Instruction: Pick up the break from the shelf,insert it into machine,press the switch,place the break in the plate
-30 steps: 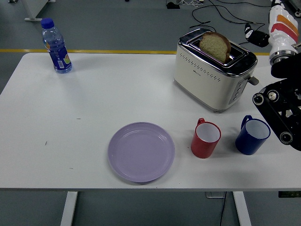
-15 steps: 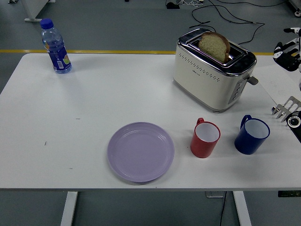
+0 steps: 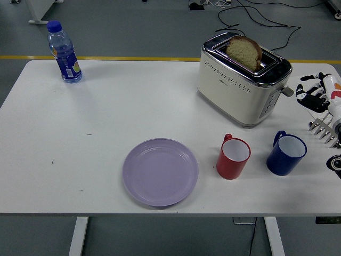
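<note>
Robot hand (image 3: 315, 98) of mine, the right one, sits at the table's right edge, just past the toaster's lever side. Its dark fingers (image 3: 305, 95) are loosely spread and hold nothing. Below it, some pale metal prongs of my arm show at the same edge, near the blue cup (image 3: 286, 153).

I see the slice of bread (image 3: 244, 52) standing upright in the toaster (image 3: 242, 80), its rounded top poking out of the slot. The toaster stands toward the table's far right, turned at an angle, with its lever and buttons facing my hand.

Toward the near edge, the purple plate (image 3: 160, 172) lies bare, roughly in the middle. Just right of it stands a red cup (image 3: 233, 157), and right of that the blue cup; the two cups stand apart, both upright with white insides and their handles pointing to the far side. A water bottle (image 3: 64, 52) with a blue cap stands upright at the far left corner of the table (image 3: 106, 117), well apart from everything else.
</note>
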Robot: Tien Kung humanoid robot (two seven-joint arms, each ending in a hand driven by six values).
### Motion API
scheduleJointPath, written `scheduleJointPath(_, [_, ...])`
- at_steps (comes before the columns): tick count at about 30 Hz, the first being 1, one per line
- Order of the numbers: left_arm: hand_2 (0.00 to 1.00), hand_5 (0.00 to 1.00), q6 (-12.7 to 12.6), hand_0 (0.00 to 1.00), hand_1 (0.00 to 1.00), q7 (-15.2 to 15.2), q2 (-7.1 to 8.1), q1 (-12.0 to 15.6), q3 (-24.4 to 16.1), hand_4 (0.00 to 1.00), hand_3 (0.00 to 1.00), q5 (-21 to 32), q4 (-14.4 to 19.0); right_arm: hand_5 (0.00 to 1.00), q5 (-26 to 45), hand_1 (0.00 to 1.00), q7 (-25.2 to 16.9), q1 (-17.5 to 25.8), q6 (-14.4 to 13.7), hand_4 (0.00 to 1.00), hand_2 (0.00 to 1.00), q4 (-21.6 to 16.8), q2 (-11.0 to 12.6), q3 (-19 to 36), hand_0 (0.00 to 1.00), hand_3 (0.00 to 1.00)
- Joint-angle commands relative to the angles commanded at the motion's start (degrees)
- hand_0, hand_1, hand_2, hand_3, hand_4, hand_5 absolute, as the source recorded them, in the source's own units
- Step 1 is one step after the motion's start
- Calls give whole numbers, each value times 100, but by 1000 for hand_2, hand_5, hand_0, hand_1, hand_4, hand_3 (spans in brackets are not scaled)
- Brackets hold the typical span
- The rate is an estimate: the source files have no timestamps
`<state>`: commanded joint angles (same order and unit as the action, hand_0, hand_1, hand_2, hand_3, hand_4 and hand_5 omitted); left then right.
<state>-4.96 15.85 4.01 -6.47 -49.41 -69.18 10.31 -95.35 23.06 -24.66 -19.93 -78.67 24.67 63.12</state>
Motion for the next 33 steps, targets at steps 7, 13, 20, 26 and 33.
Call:
scheduleJointPath(7, [595, 939, 6, 655, 593, 1, -2, -3, 25, 329, 600, 16, 0, 401, 32, 254, -39, -143, 127, 549, 329, 253, -112, -143, 237, 657])
scheduleJointPath(13, [594, 939, 1, 654, 593, -2, -2, -3, 45, 329, 600, 50, 0, 431, 25, 248, -43, -195, 147, 559, 325, 383, -164, -160, 234, 661])
scheduleJointPath(20, [595, 943, 8, 654, 593, 3, -7, -11, 55, 331, 599, 43, 0, 441, 33, 247, -71, -221, 143, 564, 322, 611, -297, -216, 231, 662])
scheduleJointPath(26, [594, 944, 8, 654, 593, 3, -15, -13, 64, 329, 600, 60, 0, 444, 6, 247, -93, -238, 123, 567, 322, 803, -377, -227, 233, 659])
scheduleJointPath(33, [595, 945, 10, 654, 593, 4, -19, -12, 53, 329, 600, 53, 0, 444, 12, 247, -90, -244, 140, 568, 323, 915, -428, -268, 235, 659])
